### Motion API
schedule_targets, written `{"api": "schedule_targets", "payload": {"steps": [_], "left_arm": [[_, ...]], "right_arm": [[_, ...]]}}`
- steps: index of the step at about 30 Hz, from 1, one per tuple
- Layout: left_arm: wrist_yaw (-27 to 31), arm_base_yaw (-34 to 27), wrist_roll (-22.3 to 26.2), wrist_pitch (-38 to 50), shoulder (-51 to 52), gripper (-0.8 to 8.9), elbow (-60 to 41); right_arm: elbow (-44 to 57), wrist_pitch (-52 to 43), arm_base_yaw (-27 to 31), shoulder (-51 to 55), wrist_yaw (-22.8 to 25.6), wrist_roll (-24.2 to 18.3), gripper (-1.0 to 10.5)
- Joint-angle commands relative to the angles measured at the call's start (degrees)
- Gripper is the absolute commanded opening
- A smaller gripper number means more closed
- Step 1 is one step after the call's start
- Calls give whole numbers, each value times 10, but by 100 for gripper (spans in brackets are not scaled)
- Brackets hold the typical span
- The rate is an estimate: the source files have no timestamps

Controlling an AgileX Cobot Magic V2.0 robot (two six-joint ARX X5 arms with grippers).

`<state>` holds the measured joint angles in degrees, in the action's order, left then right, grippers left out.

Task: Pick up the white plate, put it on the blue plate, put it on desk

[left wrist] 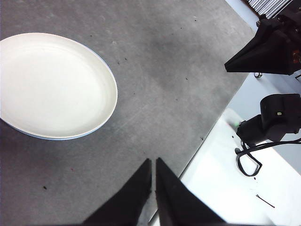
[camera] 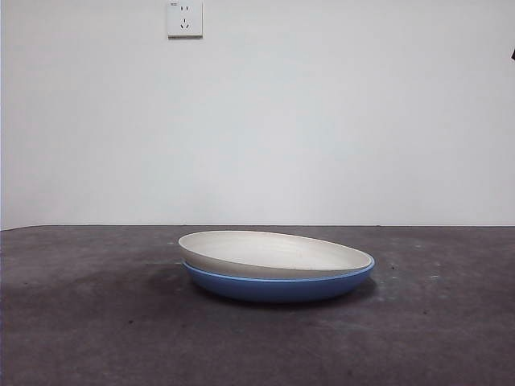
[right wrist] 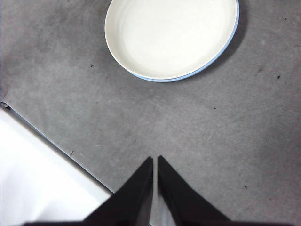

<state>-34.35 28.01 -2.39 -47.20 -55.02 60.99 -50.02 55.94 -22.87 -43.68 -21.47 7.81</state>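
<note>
Grey-brown desk (camera: 88,322), mottled and scuffed, spans all three views below a plain white wall (camera: 322,121) bearing one socket (camera: 184,18). Blue plate (camera: 278,288) rests on the desk; white plate (camera: 273,256) sits nested inside it, slightly tilted, one side of its rim riding higher than the other. Only a thin blue crescent shows around the white plate in either wrist view (left wrist: 101,127) (right wrist: 221,56). Left gripper (left wrist: 154,165) and right gripper (right wrist: 155,162) each hang above bare desk, well apart from the stack and ahead of neither rim; both pairs of jaws are pressed together, holding nothing.

Judged from this layout, the stacking looks done and nothing is left to do. To lift the white plate out again, a gripper would need to spread its jaws, approach the raised side of the rim where a gap exists, pinch only the white lip, and lift gently so the glossy blue plate is not dragged along.

White plate: wide, shallow, matte cream, faint concentric rings inside. Blue plate: same size, glossy, darker outside.
</note>
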Motion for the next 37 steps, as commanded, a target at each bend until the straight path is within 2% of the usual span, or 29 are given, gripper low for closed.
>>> {"api": "schedule_targets", "payload": {"steps": [1, 14, 17, 21, 25, 27, 29, 32, 37], "left_arm": [[-2, 3, 7, 5, -4, 15, 5], [-2, 3, 7, 4, -3, 15, 5], [1, -5, 43, 14, 15, 15, 4], [2, -56, 72, 142, 59, 15, -8], [12, -126, 77, 343, 127, 15, -69], [38, -155, 73, 422, 160, 15, -110], [99, -181, 72, 508, 206, 15, -172], [185, -208, 71, 582, 267, 15, -255], [248, -241, 70, 606, 358, 15, -373]], "right_arm": [[-11, -4, -4, -3, -1, -6, 10], [-11, -4, -4, -3, -1, -6, 10], [-11, -4, -4, -3, -1, -6, 10], [-11, -4, -4, -3, -1, -6, 10], [-11, -4, -4, -3, -1, -6, 10], [-11, -4, -4, -3, -1, -6, 10], [-11, -4, -4, -3, -1, -6, 10], [-11, -4, -4, -3, -1, -6, 10], [-11, -4, -4, -3, -2, -6, 10]]}}
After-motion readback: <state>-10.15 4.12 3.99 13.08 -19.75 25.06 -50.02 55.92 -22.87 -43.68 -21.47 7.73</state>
